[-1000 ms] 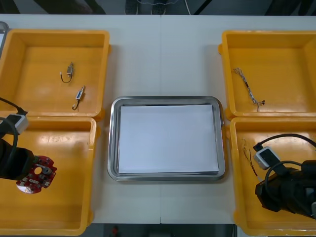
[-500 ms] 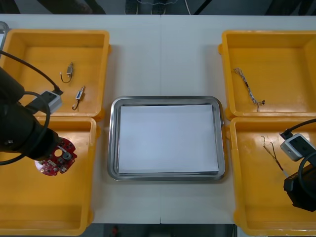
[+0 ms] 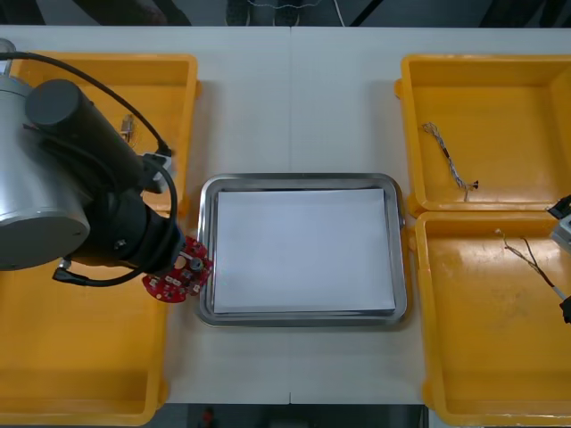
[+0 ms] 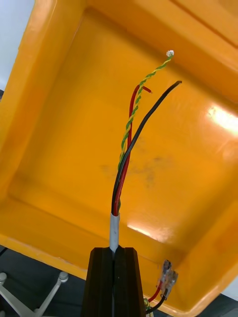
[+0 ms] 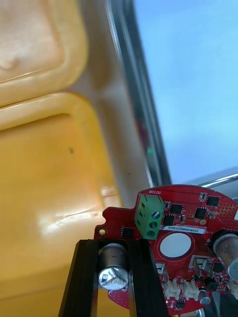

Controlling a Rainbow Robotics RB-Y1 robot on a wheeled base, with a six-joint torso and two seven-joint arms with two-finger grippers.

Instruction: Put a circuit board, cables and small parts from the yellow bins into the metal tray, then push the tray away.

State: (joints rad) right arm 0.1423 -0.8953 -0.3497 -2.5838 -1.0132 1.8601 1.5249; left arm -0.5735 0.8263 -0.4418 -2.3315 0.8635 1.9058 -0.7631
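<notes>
Circuit board (image 3: 178, 275) clamped in left hand (image 5: 114, 250), at metal tray's (image 3: 303, 181) left rim. Right hand (image 4: 114, 253) clamped on red, black and yellow cables (image 4: 130, 143) above near right yellow bin (image 4: 59, 148).

- Table (image 3: 294, 98): light, matte top running from the left edge of the front view to the right edge. Bare surface shows at upper centre and lower centre.
- Seam (image 3: 290, 107): thin straight line down the middle of the table, top to bottom.
- Floor (image 3: 357, 417): dark strip along the bottom edge of the frame.
- White legs (image 4: 54, 290): splayed, one with a round end, standing on dark floor in the right wrist view.
</notes>
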